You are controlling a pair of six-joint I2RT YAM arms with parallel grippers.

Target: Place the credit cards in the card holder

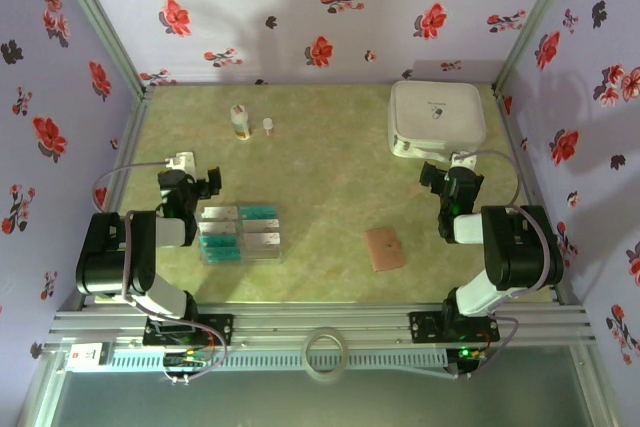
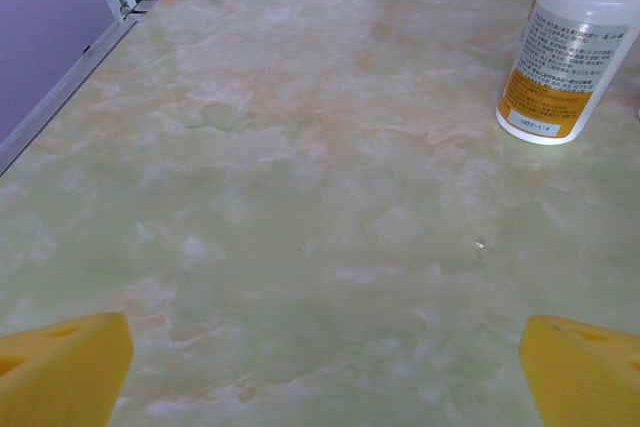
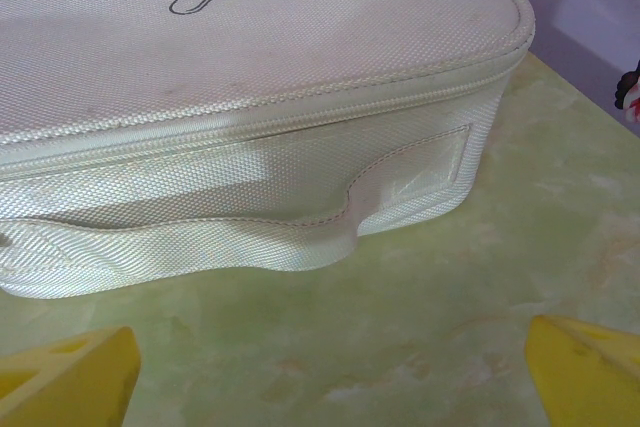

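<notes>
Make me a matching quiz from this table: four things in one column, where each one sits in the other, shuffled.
Things:
1. medicine bag
2. card holder
3. credit cards
4. white bottle

Places:
A. in the clear tray, near left
B. standing upright, far left
C. far right corner
D. lying flat, near right

Pairs: 1-C, 2-D, 3-A, 4-B

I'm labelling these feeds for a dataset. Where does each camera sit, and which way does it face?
Top external: above and behind the bases, looking down on the table; left arm and right arm both show.
Left wrist: on the left arm, low, facing across the table to a pill bottle; open yellow jaws at the bottom corners.
Right wrist: on the right arm, facing the white medicine bag; open yellow jaws below.
Shared: the top view also holds bottle and bag.
</notes>
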